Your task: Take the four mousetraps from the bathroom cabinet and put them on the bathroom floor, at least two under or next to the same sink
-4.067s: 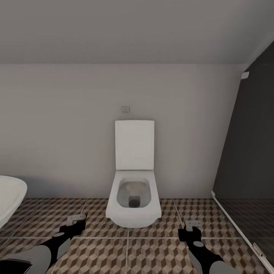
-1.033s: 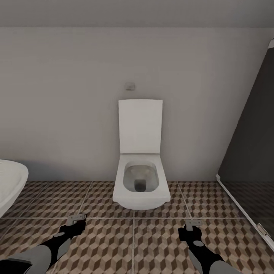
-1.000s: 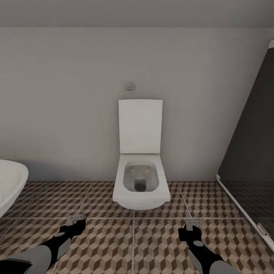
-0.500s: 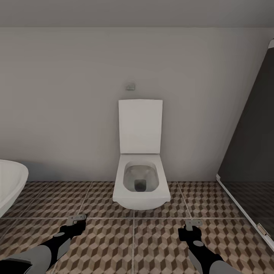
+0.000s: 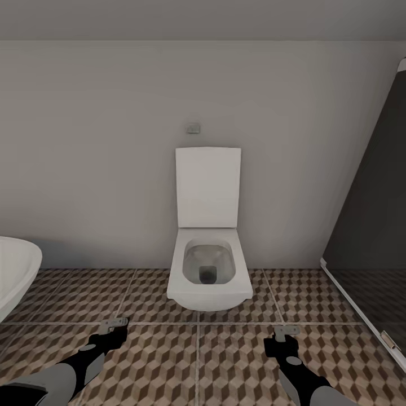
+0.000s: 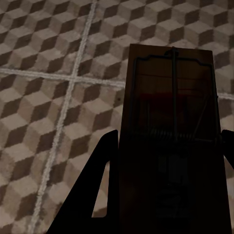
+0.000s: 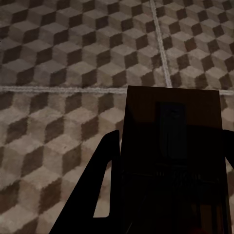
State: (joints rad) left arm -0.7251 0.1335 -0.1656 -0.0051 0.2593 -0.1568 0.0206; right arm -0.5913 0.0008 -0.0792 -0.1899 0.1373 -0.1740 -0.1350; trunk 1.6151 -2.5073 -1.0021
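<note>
Two mousetraps are in my grip. My left pincer (image 5: 114, 323) is clamped on one mousetrap (image 6: 170, 141), a dark board with wire parts lying between the black fingers (image 6: 100, 185), above the cube-patterned bathroom floor (image 5: 237, 361). My right pincer (image 5: 286, 330) is clamped on the other mousetrap (image 7: 173, 146) the same way. From the head camera I see a white toilet (image 5: 208, 270) against the wall ahead, a white sink (image 5: 14, 273) at my left and a dark glass panel (image 5: 372, 237) at my right.

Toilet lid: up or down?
Up. The toilet lid stands upright against the wall, and the open bowl shows below it.
</note>
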